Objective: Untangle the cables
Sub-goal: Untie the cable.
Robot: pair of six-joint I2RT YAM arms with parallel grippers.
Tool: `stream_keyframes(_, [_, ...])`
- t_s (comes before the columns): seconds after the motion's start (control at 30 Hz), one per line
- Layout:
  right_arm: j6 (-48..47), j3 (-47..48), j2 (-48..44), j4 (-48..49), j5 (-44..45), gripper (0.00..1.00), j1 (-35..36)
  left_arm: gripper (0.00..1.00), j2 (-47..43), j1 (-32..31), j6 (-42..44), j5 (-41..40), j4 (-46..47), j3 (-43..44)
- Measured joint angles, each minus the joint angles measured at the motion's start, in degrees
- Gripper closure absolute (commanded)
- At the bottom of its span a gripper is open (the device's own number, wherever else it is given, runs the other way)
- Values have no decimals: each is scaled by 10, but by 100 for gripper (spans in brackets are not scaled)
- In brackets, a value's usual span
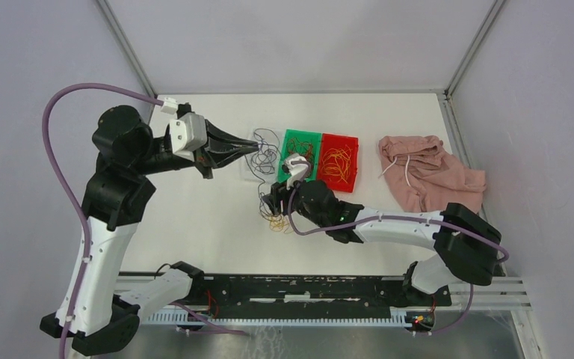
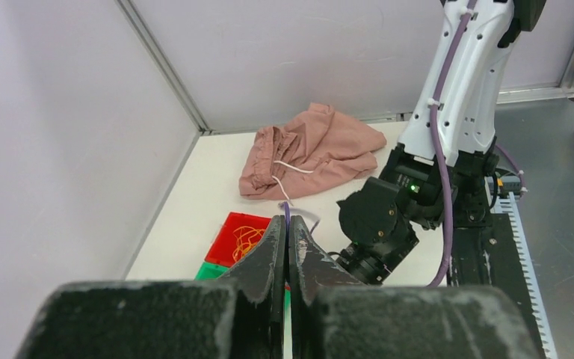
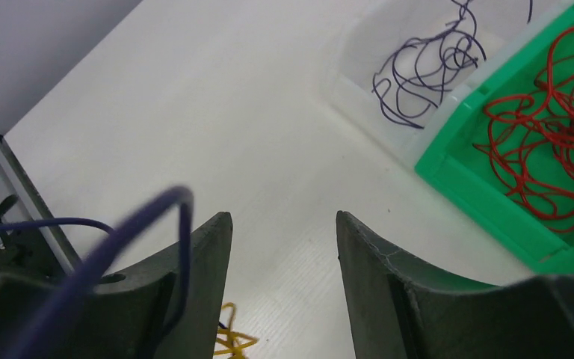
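Sorting step: left gripper (image 2: 287, 223) pinched shut on 1 dark purple cable (image 2: 286, 211) above the clear bin (image 3: 366, 105) of purple cables (image 3: 426, 75). Right gripper (image 3: 282, 224), jaws apart and empty, hovers beside a yellow clump (image 1: 276, 223) hanging from the held cable. Next move likely calls for the right gripper to pull the yellow clump off the strand.

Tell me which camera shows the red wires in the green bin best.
Right wrist: the red wires lie large and sharp in the green bin. Top external shows them small, partly behind the right arm. Left wrist shows only a bin corner.
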Motion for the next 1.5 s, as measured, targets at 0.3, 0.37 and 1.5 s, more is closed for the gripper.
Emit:
stream_keyframes(0.3, [27, -86, -13, 3, 31, 40, 0, 97, 1, 0, 25, -20, 0, 42])
stream_keyframes(0.37, [28, -97, -24, 0, 39, 35, 0, 97, 1, 0, 32, -25, 0, 45])
stream_keyframes(1.5, [46, 12, -93, 8, -192, 26, -1, 97, 7, 0, 61, -29, -11, 44])
